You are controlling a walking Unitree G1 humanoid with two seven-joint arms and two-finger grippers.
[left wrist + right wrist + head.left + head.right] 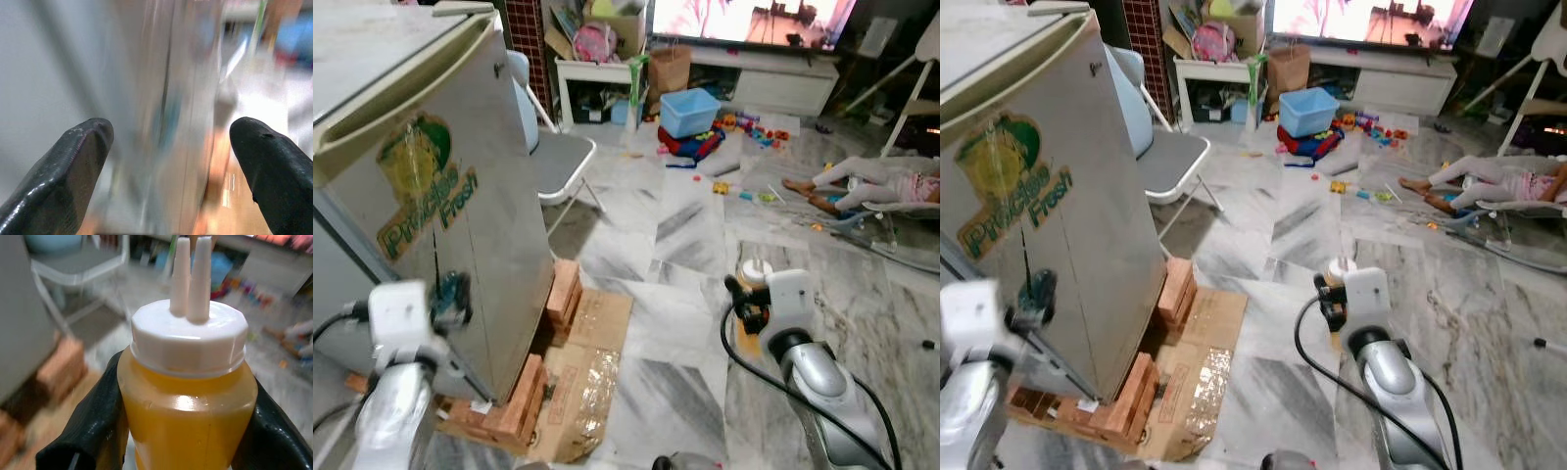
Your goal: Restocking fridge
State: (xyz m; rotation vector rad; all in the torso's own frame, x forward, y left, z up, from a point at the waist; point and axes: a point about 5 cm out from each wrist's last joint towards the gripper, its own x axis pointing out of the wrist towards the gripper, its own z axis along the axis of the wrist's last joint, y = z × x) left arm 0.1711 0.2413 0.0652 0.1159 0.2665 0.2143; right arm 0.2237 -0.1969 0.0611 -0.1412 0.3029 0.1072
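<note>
Beside the grey metal fridge [460, 196], the right gripper [181, 431] is clamping a yellow white-capped squeeze bottle [188, 396] while the left gripper [171, 161] is hanging wide apart, holding nothing.

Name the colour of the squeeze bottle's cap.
White, on the squeeze bottle held by the right gripper; clearest in the right wrist view.

The floor is pale grey marble-patterned tile [685, 294], glossy and veined with darker streaks. Near left, flattened brown cardboard sheets [592, 367] lie on it beside stacked red-orange bricks [563, 292]. Further back on the left stands a white metal folding chair [558, 157], and behind it a low white shelf unit [592, 93] crammed with bags and boxes. Along the far wall runs a long white television bench [773, 78] with a lit flat screen [744, 20] above it. A light blue plastic tub [690, 111] sits on the floor among scattered colourful toys [749, 125]. At far right, a person [871, 184] reclines in a low rocker seat.
</note>
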